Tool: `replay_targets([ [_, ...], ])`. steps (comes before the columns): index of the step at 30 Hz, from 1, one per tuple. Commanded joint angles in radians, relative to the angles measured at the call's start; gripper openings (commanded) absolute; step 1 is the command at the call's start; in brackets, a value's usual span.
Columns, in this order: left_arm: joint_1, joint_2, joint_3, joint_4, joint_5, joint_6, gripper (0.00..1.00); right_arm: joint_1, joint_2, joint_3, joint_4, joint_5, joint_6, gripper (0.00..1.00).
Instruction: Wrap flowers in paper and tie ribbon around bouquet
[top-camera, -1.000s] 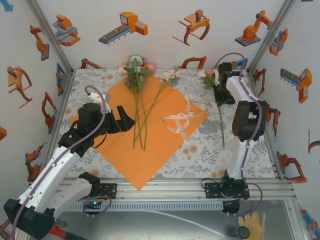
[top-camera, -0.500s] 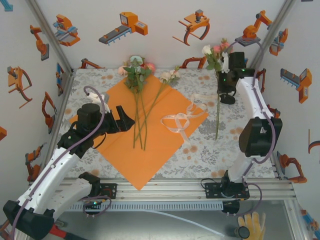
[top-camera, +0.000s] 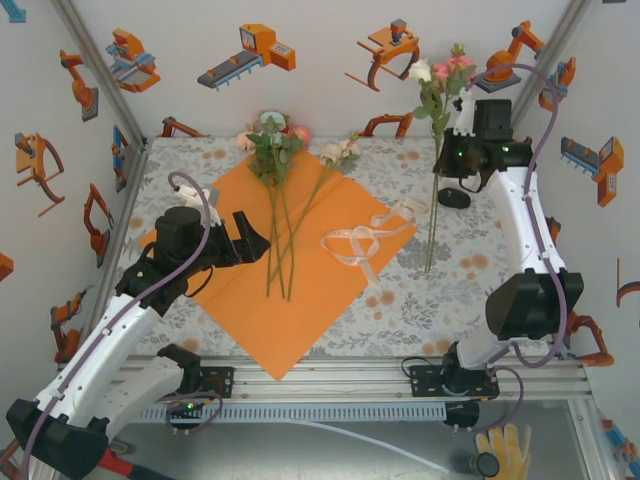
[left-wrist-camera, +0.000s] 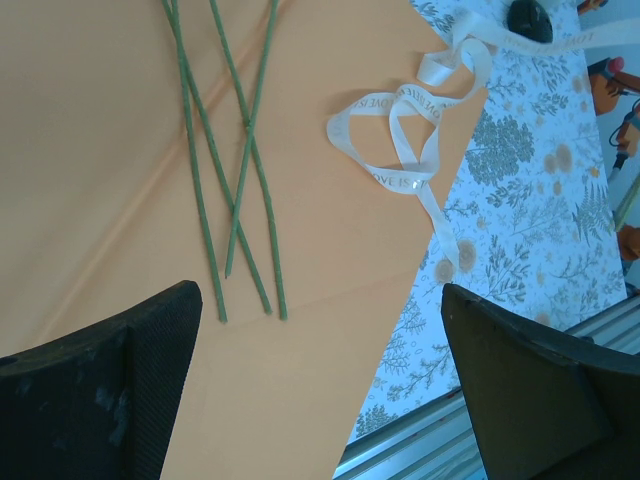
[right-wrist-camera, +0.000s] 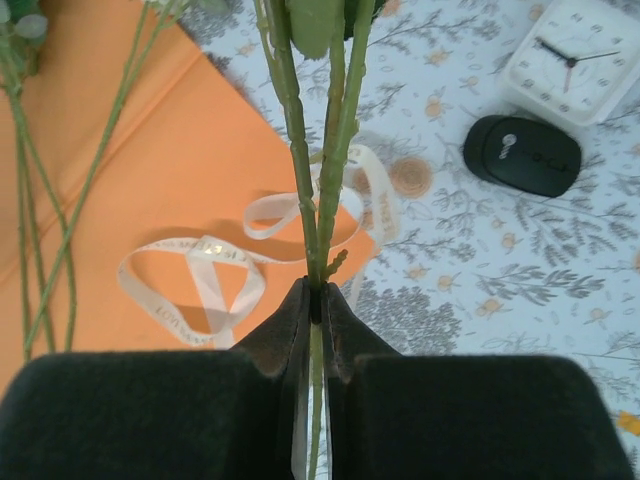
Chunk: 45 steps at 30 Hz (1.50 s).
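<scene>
Over the right rear of the cloth-covered worktop (top-camera: 400, 300), the right tool (right-wrist-camera: 314, 292), clamped on a long-stemmed pink-and-cream flower sprig (top-camera: 436, 80), has hoisted it clear. It looks bound for the large orange paper sheet (top-camera: 300, 290), where the left tool (top-camera: 248, 238) hovers agape.

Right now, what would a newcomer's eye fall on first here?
The right tool, shut on a sprig, holds it upright in the air at the far right. Mid-table lies the orange paper, with other flowers across it and the ribbon looped at its right edge.
</scene>
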<state>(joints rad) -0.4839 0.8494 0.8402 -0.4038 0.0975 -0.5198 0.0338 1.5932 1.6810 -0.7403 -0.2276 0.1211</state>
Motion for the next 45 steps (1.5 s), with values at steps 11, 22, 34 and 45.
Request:
replay_targets([
  [11, -0.004, 0.016, -0.012, 0.036, 0.012, -0.015, 0.97, -0.006, -0.131, -0.086, -0.025, 0.009, 0.046, 0.02],
  [22, -0.005, 0.025, -0.022, 0.048, 0.013, -0.025, 0.97, 0.048, -0.177, -0.241, 0.042, 0.090, 0.064, 0.00],
  [34, 0.002, -0.043, 0.000, -0.058, -0.227, -0.089, 0.97, 0.619, 0.027, -0.221, 0.630, 0.400, 0.353, 0.00],
  [45, 0.009, -0.082, 0.005, -0.130, -0.218, -0.075, 0.97, 0.688, 0.691, 0.266, 0.809, 0.588, 0.368, 0.00],
])
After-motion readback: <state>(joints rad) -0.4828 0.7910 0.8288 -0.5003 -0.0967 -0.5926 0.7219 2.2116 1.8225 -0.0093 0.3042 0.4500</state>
